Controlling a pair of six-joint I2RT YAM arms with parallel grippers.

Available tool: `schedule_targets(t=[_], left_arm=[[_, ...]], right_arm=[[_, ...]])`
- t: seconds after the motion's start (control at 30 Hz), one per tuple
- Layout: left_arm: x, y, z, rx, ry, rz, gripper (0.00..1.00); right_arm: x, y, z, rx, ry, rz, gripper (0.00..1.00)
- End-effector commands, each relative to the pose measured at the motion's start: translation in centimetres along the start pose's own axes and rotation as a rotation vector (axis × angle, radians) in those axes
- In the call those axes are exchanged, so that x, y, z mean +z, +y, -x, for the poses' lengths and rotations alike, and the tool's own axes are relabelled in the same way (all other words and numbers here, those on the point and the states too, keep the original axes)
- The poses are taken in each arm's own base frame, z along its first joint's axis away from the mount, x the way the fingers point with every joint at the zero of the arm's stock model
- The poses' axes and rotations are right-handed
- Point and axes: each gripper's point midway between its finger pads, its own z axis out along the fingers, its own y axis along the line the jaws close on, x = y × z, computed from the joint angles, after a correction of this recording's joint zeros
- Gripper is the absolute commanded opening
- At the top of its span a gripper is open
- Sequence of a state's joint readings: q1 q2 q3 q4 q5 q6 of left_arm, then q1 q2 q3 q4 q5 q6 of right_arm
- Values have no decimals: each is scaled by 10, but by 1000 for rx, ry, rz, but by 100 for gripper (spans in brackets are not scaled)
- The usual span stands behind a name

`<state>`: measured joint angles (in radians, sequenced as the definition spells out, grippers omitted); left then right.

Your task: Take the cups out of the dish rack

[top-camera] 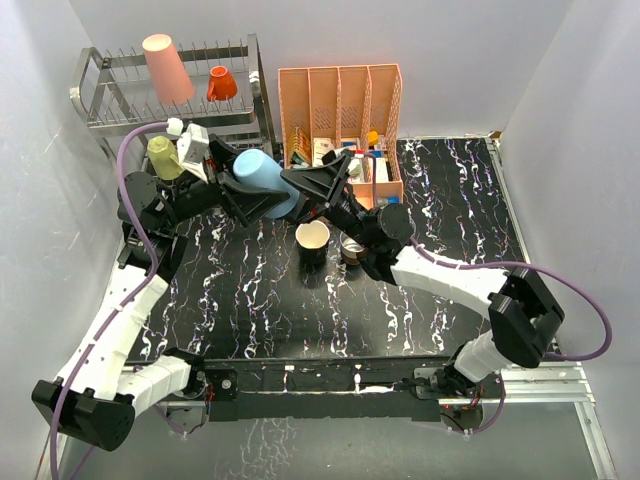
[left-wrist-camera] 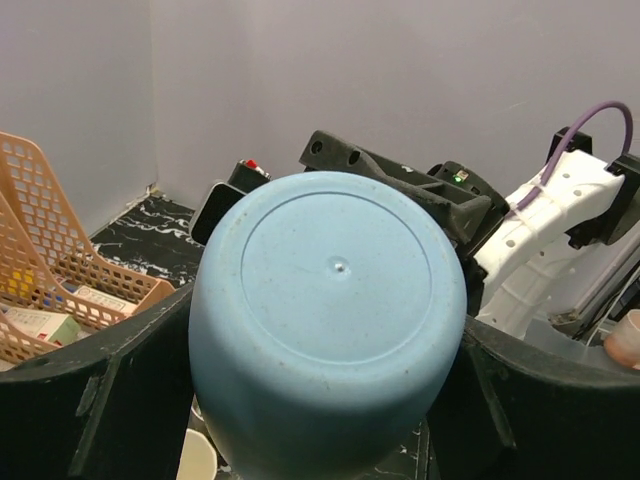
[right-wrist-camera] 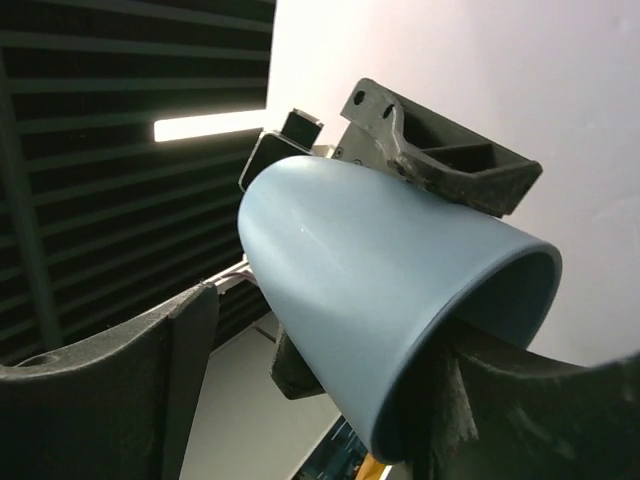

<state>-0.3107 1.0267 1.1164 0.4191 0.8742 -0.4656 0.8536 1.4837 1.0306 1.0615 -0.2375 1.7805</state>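
A blue cup (top-camera: 262,182) hangs in the air on its side in front of the silver wire dish rack (top-camera: 100,100), between both grippers. My left gripper (top-camera: 250,192) is shut on it; its base faces the left wrist view (left-wrist-camera: 330,320), jaws pressed to both sides. My right gripper (top-camera: 300,195) is open at the cup's mouth (right-wrist-camera: 390,300): one finger reaches inside the rim, the other stands apart from the wall. A tall pink tumbler (top-camera: 167,68) and a small orange cup (top-camera: 221,84) sit on the top tier, and a pale yellow mug (top-camera: 163,157) below. The clear glass is out of view.
A black mug with cream inside (top-camera: 312,240) and a brown metallic cup (top-camera: 352,247) stand on the black marbled table (top-camera: 450,200) just under the right arm. A peach plastic organizer (top-camera: 340,110) with small items stands at the back, right of the rack.
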Motion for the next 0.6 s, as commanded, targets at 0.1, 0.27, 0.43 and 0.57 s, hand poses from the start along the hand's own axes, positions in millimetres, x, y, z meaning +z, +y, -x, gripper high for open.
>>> schedule_targets(t=[0.1,0.27,0.43,0.57], left_arm=[[-5,-36,33,99,-55,-101,0],[-6,-43,27,103,-29,-149,1],[-7,-43,18,102,-6,-164,31],[-9,-35,5,103,19,-127,85]], right_arm=[[3,76,-9,-24,22,282,46],[1,78,-8,-19,14,289,32],[1,78,-10,-23,21,283,12],[-2,68,-7,-40,19,233,8]])
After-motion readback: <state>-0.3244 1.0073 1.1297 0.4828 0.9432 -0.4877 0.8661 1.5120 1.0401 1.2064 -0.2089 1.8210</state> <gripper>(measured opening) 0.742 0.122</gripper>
